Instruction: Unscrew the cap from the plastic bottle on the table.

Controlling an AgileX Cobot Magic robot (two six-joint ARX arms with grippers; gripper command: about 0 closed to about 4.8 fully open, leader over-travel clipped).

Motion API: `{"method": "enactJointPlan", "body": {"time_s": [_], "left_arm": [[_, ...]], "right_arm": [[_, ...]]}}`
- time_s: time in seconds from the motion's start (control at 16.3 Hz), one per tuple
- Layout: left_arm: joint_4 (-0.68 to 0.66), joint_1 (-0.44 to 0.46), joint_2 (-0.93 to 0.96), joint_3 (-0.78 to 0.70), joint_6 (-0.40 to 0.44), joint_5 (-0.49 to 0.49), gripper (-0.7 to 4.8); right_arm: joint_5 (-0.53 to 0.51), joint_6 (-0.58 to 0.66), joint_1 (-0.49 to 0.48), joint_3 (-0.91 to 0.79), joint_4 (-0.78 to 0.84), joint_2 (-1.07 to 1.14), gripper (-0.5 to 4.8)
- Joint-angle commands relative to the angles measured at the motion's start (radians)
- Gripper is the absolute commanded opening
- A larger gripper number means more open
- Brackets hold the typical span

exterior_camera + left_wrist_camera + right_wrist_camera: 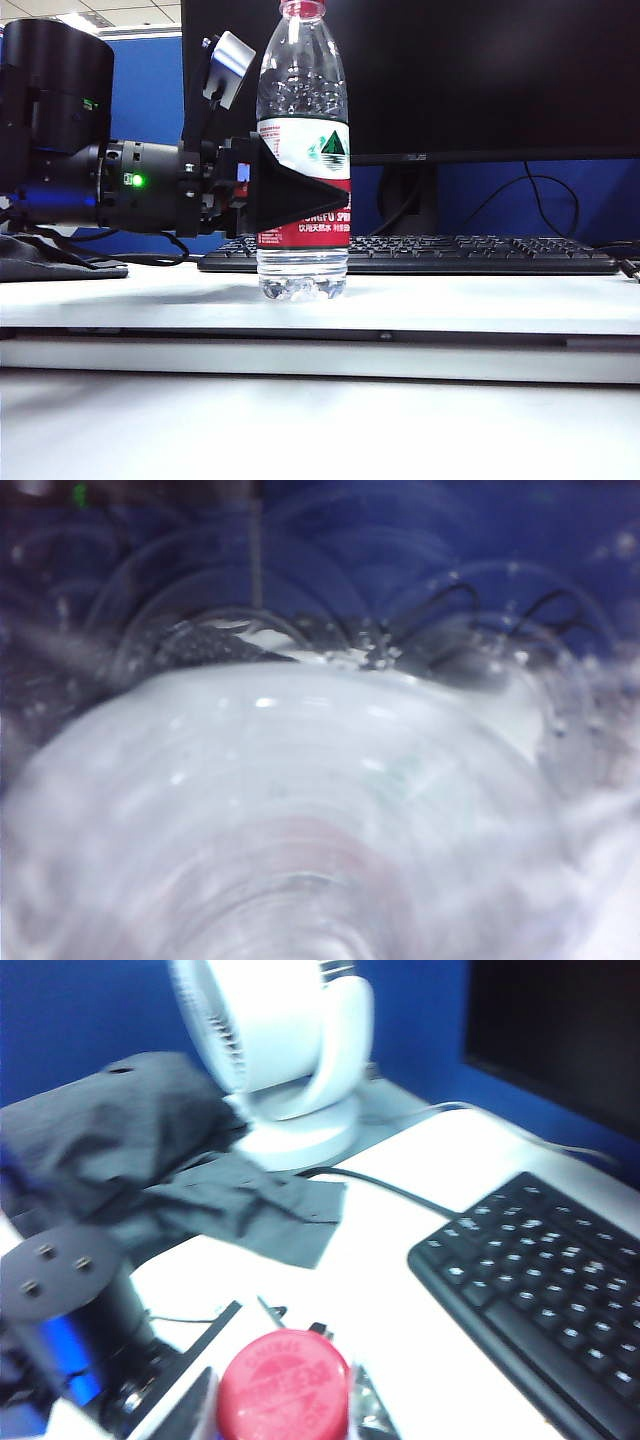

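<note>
Item: white tabletop [480, 300], with a black keyboard [470, 255] at its rear. On it we find the plastic bottle [303, 110], upright, red cap [302, 8] screwed on. The left claw [300, 195] is clamped on the label band (side-on). Of the right claw we cannot tell: its camera looks down onto the cap [283, 1385].
</note>
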Motion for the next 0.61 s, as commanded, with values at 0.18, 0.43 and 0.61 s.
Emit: {"method": "enactJointPlan", "body": {"time_s": [0.18, 0.43, 0.61], "left_arm": [[-0.055, -0.001, 0.005, -0.008, -0.007, 0.008, 2.77], [-0.055, -0.001, 0.005, -0.008, -0.007, 0.008, 2.77], [-0.055, -0.001, 0.005, -0.008, -0.007, 0.008, 2.77]], "right_arm": [[-0.264, -0.049, -0.116, -0.018, -0.198, 0.014, 1.03], [-0.376, -0.095, -0.154, -0.018, -0.228, 0.016, 1.03], [-0.404, -0.125, -0.154, -0.018, -0.257, 0.017, 1.03]]}}
